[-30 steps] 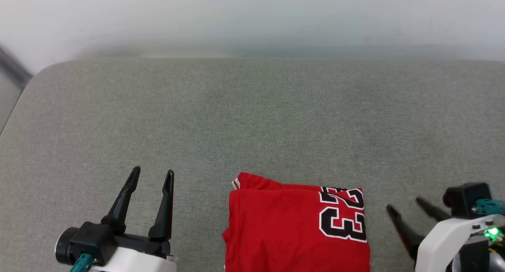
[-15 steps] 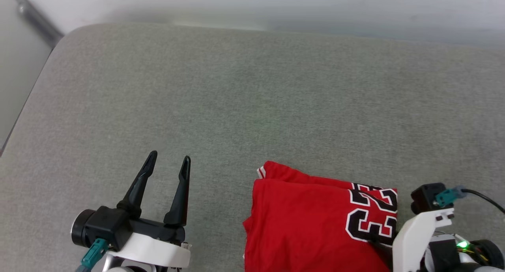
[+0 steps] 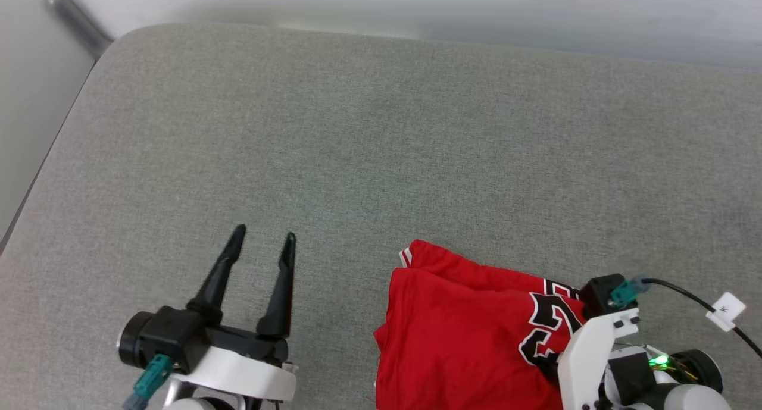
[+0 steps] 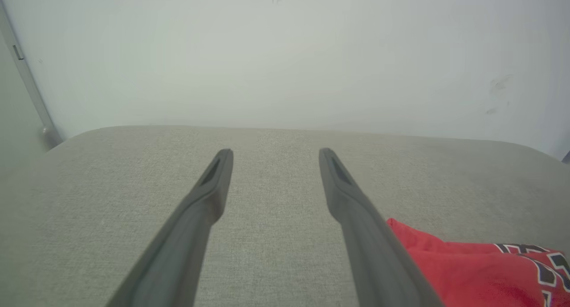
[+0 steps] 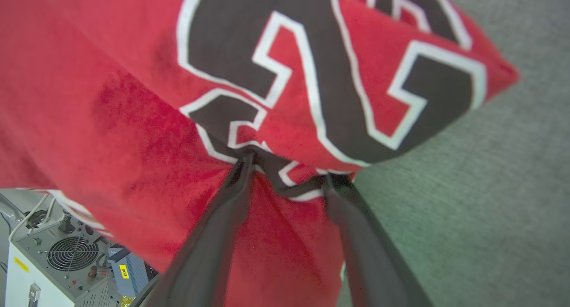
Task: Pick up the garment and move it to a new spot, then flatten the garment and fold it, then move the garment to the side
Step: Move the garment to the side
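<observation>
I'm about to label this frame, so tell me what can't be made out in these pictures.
Right jaws, right wrist view: they stand apart, but the tips are tucked under a shirt fold.
Head view: the white wrist covers those jaws and part of the print.
Head view: the picture's bottom cuts off the shirt's near edge.
Right wrist view: labels on the fan box are too small.

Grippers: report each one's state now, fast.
Left gripper: open, empty, above the grey cushion.
Right gripper: open, fingertips astride a fold of the red jersey, not yet clamped.
</observation>
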Tool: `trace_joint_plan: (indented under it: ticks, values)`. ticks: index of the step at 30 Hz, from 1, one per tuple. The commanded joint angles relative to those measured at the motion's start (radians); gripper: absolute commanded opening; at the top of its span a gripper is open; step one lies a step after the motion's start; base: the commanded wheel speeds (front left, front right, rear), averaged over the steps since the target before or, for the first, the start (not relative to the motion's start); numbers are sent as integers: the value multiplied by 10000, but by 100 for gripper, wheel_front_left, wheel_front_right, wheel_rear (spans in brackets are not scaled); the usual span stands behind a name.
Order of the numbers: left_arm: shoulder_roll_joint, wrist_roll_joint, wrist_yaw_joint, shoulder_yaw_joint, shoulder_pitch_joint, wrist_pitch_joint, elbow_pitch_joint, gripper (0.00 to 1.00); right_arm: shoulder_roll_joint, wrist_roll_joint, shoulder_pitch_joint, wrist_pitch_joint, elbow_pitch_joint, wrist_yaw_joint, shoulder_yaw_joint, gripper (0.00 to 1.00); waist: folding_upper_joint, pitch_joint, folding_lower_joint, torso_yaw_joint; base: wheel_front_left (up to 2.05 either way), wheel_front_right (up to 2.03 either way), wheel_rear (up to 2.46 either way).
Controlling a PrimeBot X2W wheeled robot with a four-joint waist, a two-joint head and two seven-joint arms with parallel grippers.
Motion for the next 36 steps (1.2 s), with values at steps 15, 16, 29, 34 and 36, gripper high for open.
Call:
trace_joint_plan:
  ticks: [15,16,29,34,36]
  values:
    - [182,16,10,-695,-157,-21,-124,100,-4220,-870,-1710,-60,-1186,11,2282,0,0,13,0,-2015,0,0,0]
    - [196,40,10,-751,-245,-21,-164,100,-4633,-815,-1889,8,-1329,14,2447,0,0,118,0,-2261,0,0,0]
    - [837,393,10,-1709,-1894,-21,-421,100,-7673,-243,-3548,-1460,-484,12,1958,0,0,2096,0,-4693,0,0,0]
    - [1201,529,10,-2009,-2574,-21,-637,100,-7429,-497,-3887,-2605,821,12,1026,0,0,2925,0,-5135,0,0,0]
    - [1372,584,10,-2100,-2843,-21,-743,100,-7323,-657,-4062,-3122,1455,11,601,0,0,3244,0,-5217,0,0,0]
